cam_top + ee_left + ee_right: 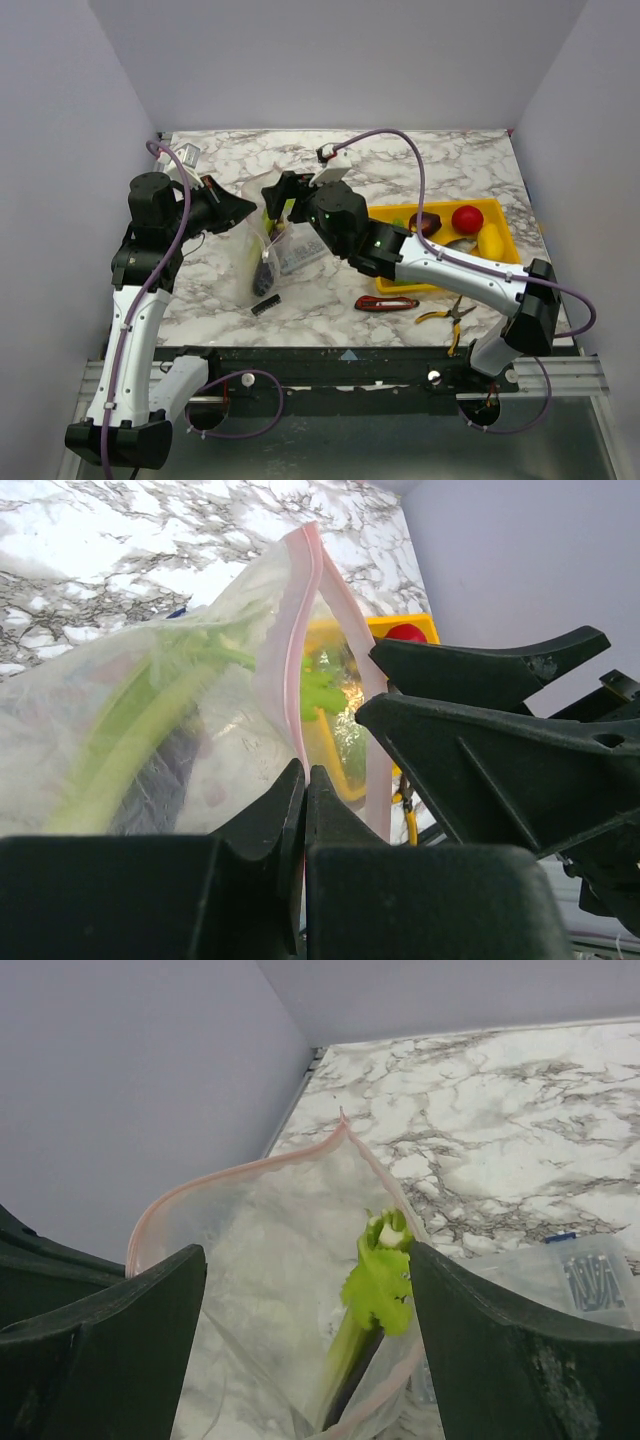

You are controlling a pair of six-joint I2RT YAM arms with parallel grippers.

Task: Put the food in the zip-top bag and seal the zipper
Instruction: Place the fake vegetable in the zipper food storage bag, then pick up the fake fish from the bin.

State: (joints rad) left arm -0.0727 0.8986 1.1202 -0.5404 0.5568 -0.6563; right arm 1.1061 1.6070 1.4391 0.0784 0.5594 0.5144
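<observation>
The clear zip-top bag (262,255) hangs upright at centre-left, mouth up. My left gripper (305,775) is shut on its pinkish-red zipper (292,680) at one side of the mouth. My right gripper (308,1250) is open directly over the mouth, a finger on each side. A pale green celery (380,1280) stands inside the bag, its leafy top close against the right-hand finger. A dark item (165,780) lies lower in the bag. A red tomato (467,219), purple eggplant (425,222) and yellow fruit (490,242) sit in the yellow tray (440,206).
A rigid clear box (298,250) lies just right of the bag. A red-handled knife (385,303) and yellow-handled pliers (450,315) lie near the front edge, below the tray. A small black piece (265,305) lies in front of the bag. Walls enclose the table on three sides.
</observation>
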